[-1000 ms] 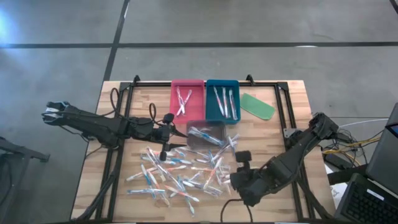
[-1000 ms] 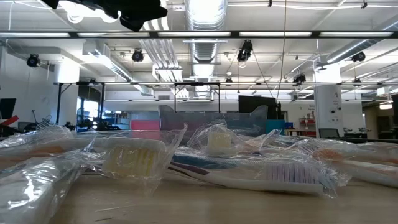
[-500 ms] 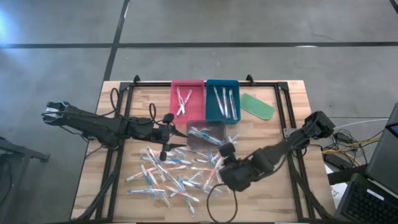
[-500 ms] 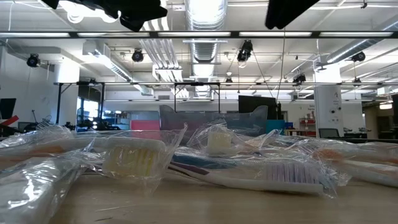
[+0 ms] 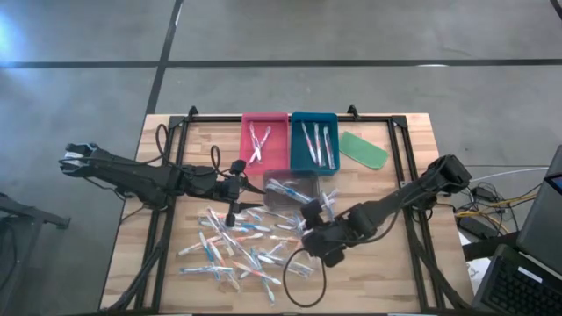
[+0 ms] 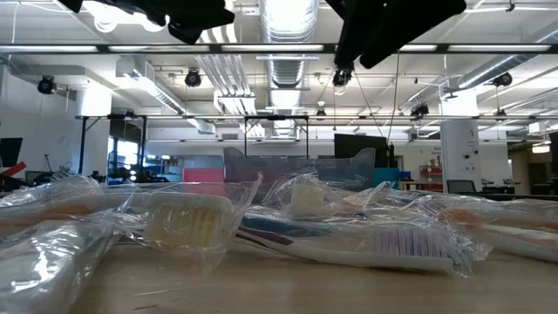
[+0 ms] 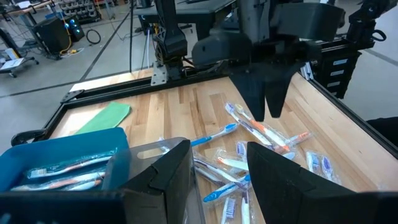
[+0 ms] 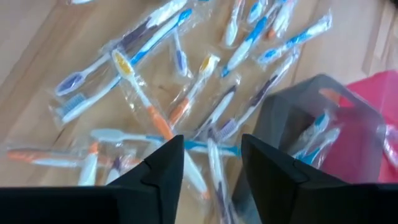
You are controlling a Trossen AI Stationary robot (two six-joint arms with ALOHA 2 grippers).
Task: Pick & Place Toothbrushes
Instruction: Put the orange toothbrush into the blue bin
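Observation:
Many wrapped toothbrushes [image 5: 250,244] lie loose on the wooden table's near middle, seen close up in the low view [image 6: 349,240]. A few more lie in the red tray [image 5: 262,140], the blue tray [image 5: 314,140] and the clear tray [image 5: 290,188]. My right gripper [image 5: 308,211] hangs open above the pile's right part, just near the clear tray [image 8: 323,124], with toothbrushes [image 8: 186,106] below its fingers and nothing between them. My left gripper [image 5: 235,191] waits open left of the clear tray [image 7: 155,152], above the table.
A flat green oblong piece [image 5: 363,149] lies right of the blue tray. A black frame [image 5: 399,158] runs around the work area. Bare wood shows right of the pile [image 5: 386,263] and at the far left [image 5: 167,140].
My right gripper has swung from the near right of the pile toward the table's left and far edge, coming down a little and rolling. It now hangs over the pile beside the clear tray. The toothbrushes and trays lie as before.

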